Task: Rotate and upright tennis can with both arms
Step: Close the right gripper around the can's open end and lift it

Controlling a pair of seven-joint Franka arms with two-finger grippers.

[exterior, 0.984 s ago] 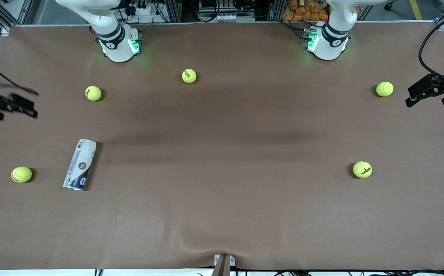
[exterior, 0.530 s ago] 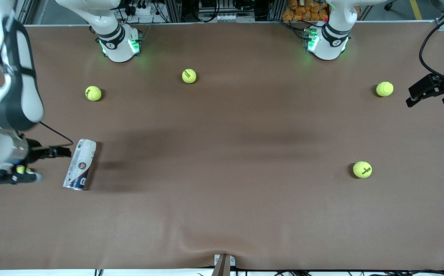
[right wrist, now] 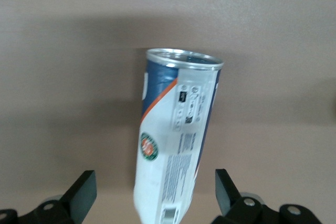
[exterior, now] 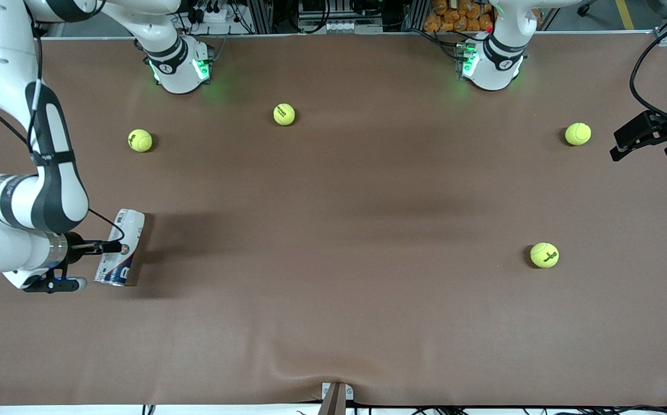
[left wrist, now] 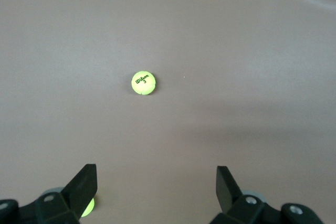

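The tennis can (exterior: 121, 248) lies on its side toward the right arm's end of the table, silver rim end nearer the front camera. My right gripper (exterior: 111, 247) is low at the can's side and open. In the right wrist view the can (right wrist: 178, 140) runs up between the open right gripper (right wrist: 155, 192), and neither of the fingers (right wrist: 84, 192) touches it. My left gripper (exterior: 640, 154) waits open over the table's edge at the left arm's end. In the left wrist view the left gripper (left wrist: 156, 187) holds nothing.
Several yellow-green tennis balls lie around: one (exterior: 140, 140) farther from the front camera than the can, one (exterior: 284, 114) between the bases, two (exterior: 578, 134) (exterior: 544, 255) toward the left arm's end. The left wrist view shows a ball (left wrist: 143, 83).
The right arm swung in from the table's end and came down to the can, now covering the ball beside it. The can and the left arm have not moved.
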